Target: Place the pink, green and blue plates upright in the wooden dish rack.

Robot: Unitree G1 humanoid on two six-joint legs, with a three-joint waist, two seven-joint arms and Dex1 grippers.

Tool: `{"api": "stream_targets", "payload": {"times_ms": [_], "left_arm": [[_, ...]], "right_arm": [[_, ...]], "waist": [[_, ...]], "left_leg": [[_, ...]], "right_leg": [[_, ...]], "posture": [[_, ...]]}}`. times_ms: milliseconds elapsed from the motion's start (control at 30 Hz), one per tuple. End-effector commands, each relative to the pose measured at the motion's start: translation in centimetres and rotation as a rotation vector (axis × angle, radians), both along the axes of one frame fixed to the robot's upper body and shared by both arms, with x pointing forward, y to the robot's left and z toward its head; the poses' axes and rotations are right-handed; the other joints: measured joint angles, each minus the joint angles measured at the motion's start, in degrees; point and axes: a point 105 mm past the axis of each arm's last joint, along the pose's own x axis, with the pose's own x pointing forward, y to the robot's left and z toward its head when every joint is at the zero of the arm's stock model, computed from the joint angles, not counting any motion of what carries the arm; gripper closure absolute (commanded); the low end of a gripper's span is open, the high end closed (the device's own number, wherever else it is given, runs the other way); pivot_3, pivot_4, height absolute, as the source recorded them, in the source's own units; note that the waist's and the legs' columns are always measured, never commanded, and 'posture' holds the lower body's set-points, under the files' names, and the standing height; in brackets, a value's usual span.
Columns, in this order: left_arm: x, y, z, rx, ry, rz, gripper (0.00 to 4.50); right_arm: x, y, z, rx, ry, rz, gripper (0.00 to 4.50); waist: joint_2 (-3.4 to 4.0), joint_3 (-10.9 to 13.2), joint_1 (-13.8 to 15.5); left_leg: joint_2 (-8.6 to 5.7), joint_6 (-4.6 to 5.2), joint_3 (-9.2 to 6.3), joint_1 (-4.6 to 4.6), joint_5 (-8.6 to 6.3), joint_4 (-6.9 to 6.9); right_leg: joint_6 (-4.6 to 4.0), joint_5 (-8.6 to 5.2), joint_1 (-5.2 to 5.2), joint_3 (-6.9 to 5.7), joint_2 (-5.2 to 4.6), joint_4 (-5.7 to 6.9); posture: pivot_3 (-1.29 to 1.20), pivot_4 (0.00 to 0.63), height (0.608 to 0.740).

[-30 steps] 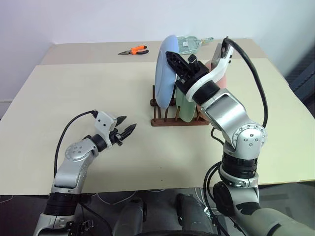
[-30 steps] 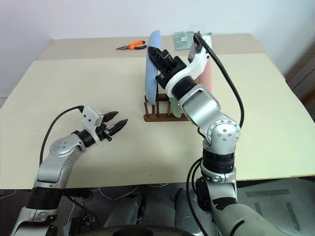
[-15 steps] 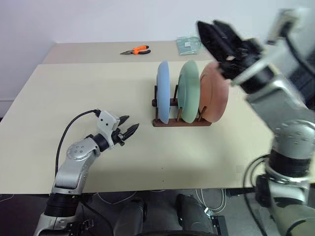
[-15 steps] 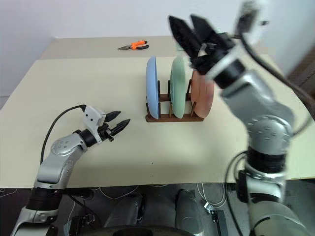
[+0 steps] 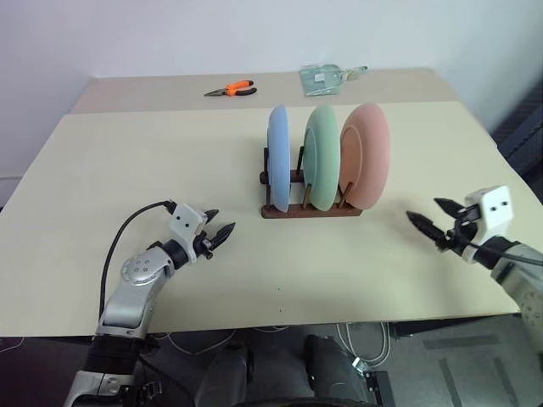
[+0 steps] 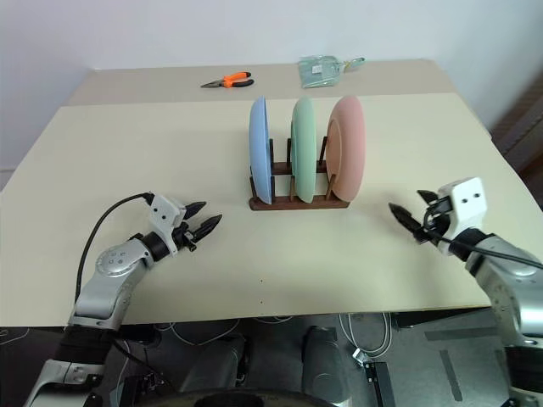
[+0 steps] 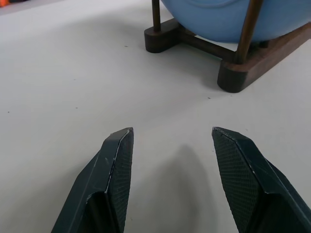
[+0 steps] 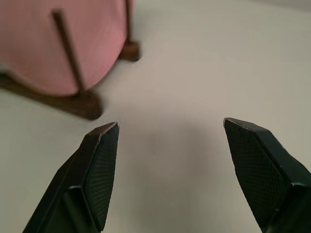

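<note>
The wooden dish rack [image 5: 310,212] stands at the middle of the table with three plates upright in it. They are the blue plate [image 5: 278,157] on the left, the green plate [image 5: 322,153] in the middle and the pink plate [image 5: 366,165] on the right. My left gripper [image 5: 222,222] is open and empty, low over the table to the rack's front left. My right gripper [image 5: 424,209] is also open and empty, and hovers to the right of the rack, pointing toward it. The left wrist view shows the blue plate [image 7: 228,19], the right wrist view the pink plate [image 8: 58,43].
Orange-handled pliers [image 5: 231,87] and a clear plastic packet [image 5: 327,78] lie near the table's far edge. The table's front edge [image 5: 280,326] runs just below both grippers, and its right edge lies past my right gripper.
My right gripper has let go of the blue plate, which now stands upright in the rack, and swung out to the right and down with its jaws opened. The left gripper sank slightly.
</note>
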Motion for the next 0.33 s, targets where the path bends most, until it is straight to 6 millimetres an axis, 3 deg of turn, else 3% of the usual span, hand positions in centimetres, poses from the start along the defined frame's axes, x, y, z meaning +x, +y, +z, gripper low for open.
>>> {"api": "stream_targets", "payload": {"times_ms": [33,333], "left_arm": [[-0.5,0.5,0.3,0.024,-0.034,0.007,1.88],[-1.5,1.6,0.5,0.051,-0.043,0.053,1.88]], "right_arm": [[0.7,-0.3,1.1,-0.005,-0.083,0.007,1.01],[2.4,0.4,0.3,-0.005,-0.104,0.041,1.01]], "waist": [[-0.03,0.0,0.1],[-0.04,0.0,0.2]], "left_leg": [[-0.01,0.0,-0.01,0.0,0.0,0.0],[-0.03,-0.01,-0.11,-0.02,0.0,0.0]], "right_leg": [[0.0,0.0,0.01,0.0,0.0,-0.01],[-0.07,0.05,0.02,-0.03,0.0,-0.01]], "posture": [[0.0,0.15,0.74],[0.0,0.15,0.74]]}}
